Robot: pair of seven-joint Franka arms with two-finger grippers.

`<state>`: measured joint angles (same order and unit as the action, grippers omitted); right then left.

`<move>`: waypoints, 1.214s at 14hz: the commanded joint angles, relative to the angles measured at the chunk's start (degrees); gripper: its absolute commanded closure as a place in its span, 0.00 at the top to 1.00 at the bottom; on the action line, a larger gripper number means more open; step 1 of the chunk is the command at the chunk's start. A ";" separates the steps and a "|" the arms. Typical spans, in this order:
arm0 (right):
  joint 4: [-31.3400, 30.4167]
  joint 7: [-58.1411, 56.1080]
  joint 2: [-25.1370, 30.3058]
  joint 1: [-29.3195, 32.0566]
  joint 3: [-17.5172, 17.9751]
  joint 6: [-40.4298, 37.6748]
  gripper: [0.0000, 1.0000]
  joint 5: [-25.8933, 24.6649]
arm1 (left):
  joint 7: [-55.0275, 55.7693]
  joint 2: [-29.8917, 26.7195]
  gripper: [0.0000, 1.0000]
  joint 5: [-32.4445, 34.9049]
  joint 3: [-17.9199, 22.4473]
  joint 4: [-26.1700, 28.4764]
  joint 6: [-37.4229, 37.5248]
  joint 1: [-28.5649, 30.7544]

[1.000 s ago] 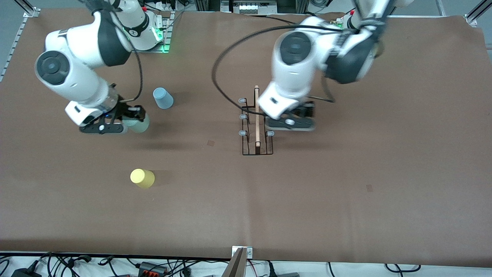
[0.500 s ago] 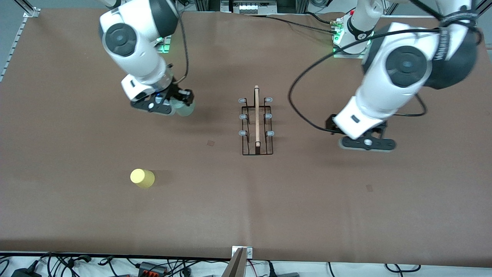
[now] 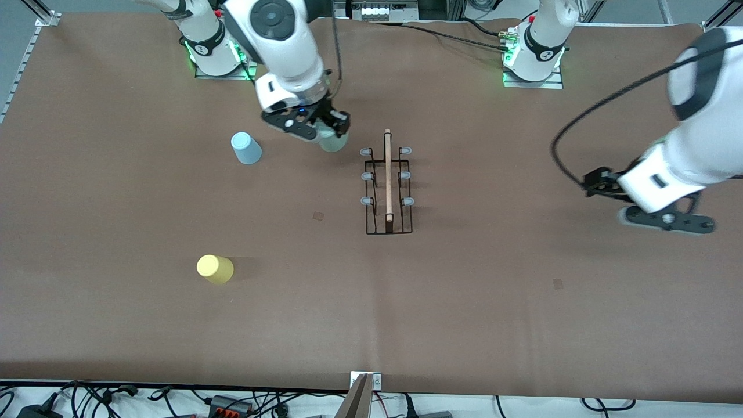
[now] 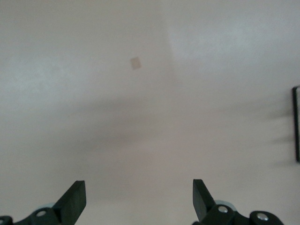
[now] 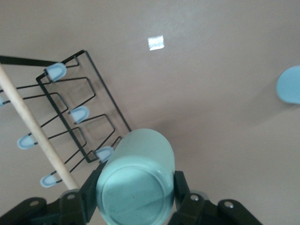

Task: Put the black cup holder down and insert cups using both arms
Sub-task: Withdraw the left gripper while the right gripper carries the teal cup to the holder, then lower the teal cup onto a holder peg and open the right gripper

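Note:
The black cup holder (image 3: 388,188) stands mid-table, its wooden rod along the top and its pegs bare. It also shows in the right wrist view (image 5: 70,119). My right gripper (image 3: 329,132) is shut on the sage green cup (image 3: 334,142) and holds it in the air just beside the holder's end nearest the robots; the cup fills its jaws in the right wrist view (image 5: 136,180). The light blue cup (image 3: 246,148) and the yellow cup (image 3: 215,269) stand upside down on the table. My left gripper (image 3: 667,220) is open and empty over bare table near the left arm's end (image 4: 138,199).
Brown paper covers the table (image 3: 522,302). A small square mark (image 3: 318,216) lies near the holder and another (image 3: 558,283) toward the left arm's end. Cables (image 3: 232,400) lie along the table's front edge.
My right gripper carried the green cup from the right arm's end of the table up to the holder. My left gripper moved away from the holder toward the left arm's end.

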<state>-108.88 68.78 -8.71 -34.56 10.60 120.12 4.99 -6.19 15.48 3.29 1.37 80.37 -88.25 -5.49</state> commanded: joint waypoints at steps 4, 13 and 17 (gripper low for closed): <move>0.42 4.51 -4.12 -2.88 -0.49 9.24 0.14 -1.64 | -4.98 -3.35 1.00 -5.04 -0.49 1.63 2.11 3.46; 0.42 6.45 -7.90 -4.99 -0.40 12.68 0.14 -5.07 | 5.13 -18.47 1.00 -3.47 -1.28 20.27 -12.83 4.08; 0.42 6.45 -9.92 -5.69 -0.14 15.05 0.26 -5.51 | 5.13 -18.74 1.00 -1.09 -3.65 20.09 -11.51 5.75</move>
<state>-108.89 73.78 -17.39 -39.54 10.55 133.71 0.80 -1.51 -1.96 0.83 -0.40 99.14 -99.58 -1.48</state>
